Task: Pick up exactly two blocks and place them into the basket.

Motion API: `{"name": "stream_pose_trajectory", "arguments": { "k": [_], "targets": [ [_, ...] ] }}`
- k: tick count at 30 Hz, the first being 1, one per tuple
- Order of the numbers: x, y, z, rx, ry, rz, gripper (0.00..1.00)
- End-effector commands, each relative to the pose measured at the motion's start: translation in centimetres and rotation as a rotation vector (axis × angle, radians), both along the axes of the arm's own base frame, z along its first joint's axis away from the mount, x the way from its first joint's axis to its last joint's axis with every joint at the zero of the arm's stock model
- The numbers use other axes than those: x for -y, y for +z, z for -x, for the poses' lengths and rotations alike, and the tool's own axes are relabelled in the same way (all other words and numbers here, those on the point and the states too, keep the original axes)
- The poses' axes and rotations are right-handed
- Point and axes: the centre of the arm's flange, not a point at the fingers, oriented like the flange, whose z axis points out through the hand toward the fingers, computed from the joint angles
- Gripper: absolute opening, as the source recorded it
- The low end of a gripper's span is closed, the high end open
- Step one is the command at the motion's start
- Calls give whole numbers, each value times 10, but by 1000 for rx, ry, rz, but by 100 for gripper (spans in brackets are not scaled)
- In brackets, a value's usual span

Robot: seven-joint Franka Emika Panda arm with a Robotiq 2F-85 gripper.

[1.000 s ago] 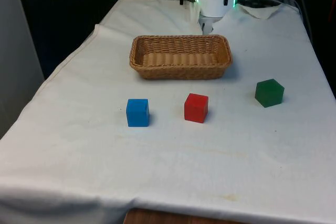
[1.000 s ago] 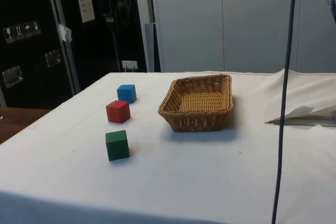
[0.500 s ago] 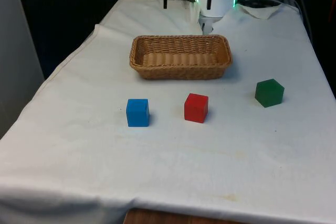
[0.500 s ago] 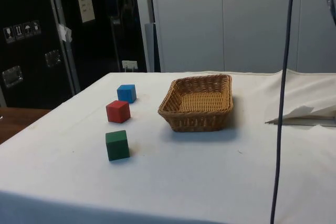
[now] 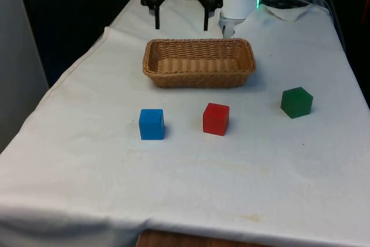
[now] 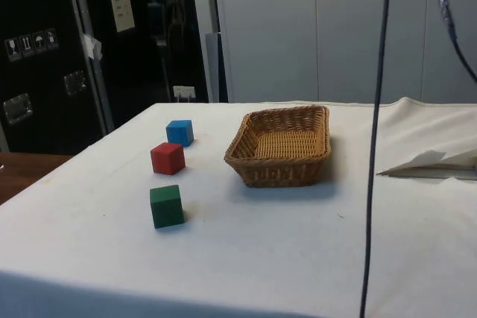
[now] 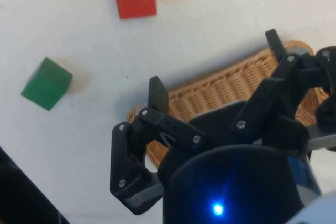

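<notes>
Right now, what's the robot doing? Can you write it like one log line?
gripper: open, above basket | basket: empty | blue block, red block, green block: on cloth | placed: none

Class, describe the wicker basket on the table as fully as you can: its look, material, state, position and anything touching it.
The basket is a shallow, rectangular tray with rounded corners, woven from light brown wicker, with low walls that flare slightly outward. It sits flat and upright on the white cloth and holds nothing. The blue block, red block and green block lie apart from it on the cloth. The gripper hangs open above the basket, not touching it.
</notes>
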Motion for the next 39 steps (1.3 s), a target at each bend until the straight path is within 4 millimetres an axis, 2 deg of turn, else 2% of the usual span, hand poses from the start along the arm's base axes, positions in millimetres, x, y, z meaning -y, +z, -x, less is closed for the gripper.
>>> {"name": "stream_pose_trajectory", "arguments": {
  "k": [1, 7, 8, 10, 16, 23, 24, 25, 30, 33, 39],
  "targets": [
    [3, -2, -2, 2, 1, 0, 100],
    [18, -15, -20, 23, 20, -3, 100],
    [15, -11, -15, 15, 11, 0, 100],
    [20, -19, -23, 27, 27, -2, 100],
    [27, -32, -26, 32, 50, 7, 100],
    [36, -60, -31, 48, 79, 8, 100],
    [36, -55, -30, 41, 76, 12, 100],
    [38, -64, -32, 46, 78, 10, 100],
    [49, -87, -36, 48, 69, 18, 100],
    [52, -92, -36, 48, 62, 24, 100],
    [65, -118, -44, 49, 42, 18, 100]
  ]
}}
